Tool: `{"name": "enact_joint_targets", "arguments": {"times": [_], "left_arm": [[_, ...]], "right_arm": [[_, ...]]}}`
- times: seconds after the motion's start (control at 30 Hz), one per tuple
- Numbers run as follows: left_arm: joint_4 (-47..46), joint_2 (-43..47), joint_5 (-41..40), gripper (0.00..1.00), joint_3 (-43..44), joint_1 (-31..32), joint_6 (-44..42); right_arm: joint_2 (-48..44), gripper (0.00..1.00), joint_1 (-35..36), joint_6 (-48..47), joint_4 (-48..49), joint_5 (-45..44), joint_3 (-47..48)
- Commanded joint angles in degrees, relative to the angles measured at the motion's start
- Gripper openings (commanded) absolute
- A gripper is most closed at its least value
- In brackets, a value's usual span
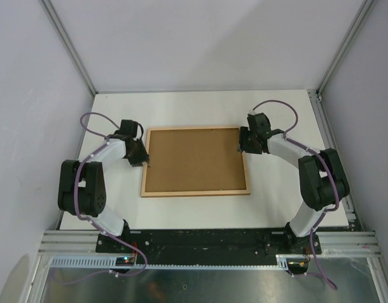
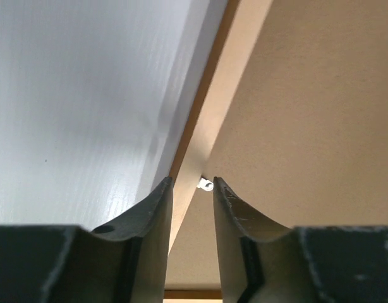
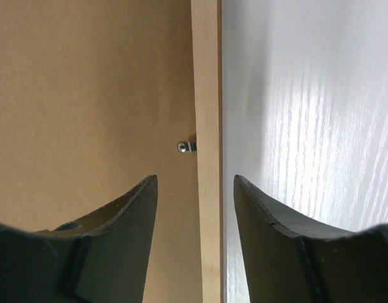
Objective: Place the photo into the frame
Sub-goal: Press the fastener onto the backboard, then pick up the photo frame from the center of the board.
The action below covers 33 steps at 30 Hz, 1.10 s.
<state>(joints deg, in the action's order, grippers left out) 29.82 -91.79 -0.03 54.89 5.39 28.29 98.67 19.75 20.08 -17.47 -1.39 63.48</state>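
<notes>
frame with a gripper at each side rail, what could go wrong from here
The right gripper stands open around a rail of the frame while the left gripper sits close about its rail: a one-sided lift could tilt the frame and shift the backing board.
The small metal tab beside the right rail could snag a finger.

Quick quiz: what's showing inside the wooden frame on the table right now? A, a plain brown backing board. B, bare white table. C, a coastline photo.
A: seen from above, a flat, plain brown backing board fills the light wood frame, and no print is showing.
</notes>
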Motion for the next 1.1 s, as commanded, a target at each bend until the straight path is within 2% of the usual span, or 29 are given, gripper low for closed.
{"name": "enact_joint_targets", "arguments": {"times": [0.0, 0.07, 0.27, 0.43, 0.57, 0.7, 0.9, 1.07], "left_arm": [[-1.68, 4.11, 1.20, 0.40, 5.02, 0.30, -1.39], [-1.89, 4.02, 1.01, 0.44, 5.94, 0.39, -1.79], [-1.92, 4.06, 1.23, 0.47, 7.14, 0.62, -2.49], [-2.65, 6.84, 1.34, 0.53, 6.70, 4.62, -4.81], [-4.19, 9.90, 0.50, 0.60, 6.10, 11.98, -6.92], [-5.44, 11.76, -2.73, 0.68, 6.25, 20.48, -9.96], [-10.36, 14.98, -6.89, 0.74, 3.58, 33.56, -15.19], [-15.98, 17.06, -13.26, 0.83, 0.15, 47.90, -20.70]], "right_arm": [[-3.71, 0.54, -0.12, 1.36, -0.46, -1.37, -2.51], [-4.40, 0.51, -0.08, 1.50, -0.28, -1.06, -3.92], [-5.16, 0.47, 0.26, 1.87, 0.16, -0.55, -6.78], [-4.41, 0.42, 0.66, 1.98, 0.42, -0.06, -7.93], [-4.26, 0.35, 0.91, 1.86, 0.11, -0.50, -8.05], [-4.33, 0.33, 1.40, 1.75, -0.21, -1.01, -8.09], [-4.21, 0.30, 1.98, 1.71, -0.83, -1.89, -8.11], [-3.44, 0.18, 2.02, 1.41, -0.98, -2.43, -7.98]]}}
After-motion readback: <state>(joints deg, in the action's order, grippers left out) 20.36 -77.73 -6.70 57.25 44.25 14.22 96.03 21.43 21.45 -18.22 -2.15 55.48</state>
